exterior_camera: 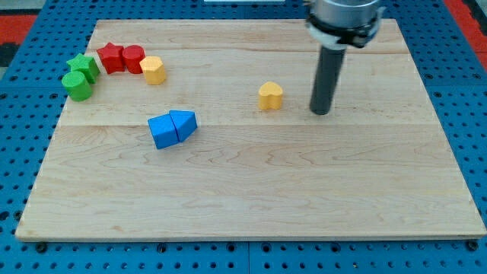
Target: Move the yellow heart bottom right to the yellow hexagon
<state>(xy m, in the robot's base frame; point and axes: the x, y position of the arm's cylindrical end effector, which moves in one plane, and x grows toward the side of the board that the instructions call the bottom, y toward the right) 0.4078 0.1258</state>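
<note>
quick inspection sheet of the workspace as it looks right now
surface: pale wooden board lying flat, no marks seen
job's things: yellow heart near the middle, standing alone; yellow hexagon far to the view's left, touching the red cylinder
clutter: red star beside the red cylinder; green star and green cylinder at the view's left edge; blue cube and blue triangle touching, below the hexagon
grippers: none fitted; my tip sits on the board just to the view's right of the heart, a small gap between
cables: nothing seen
surroundings: blue pegboard around the board
</note>
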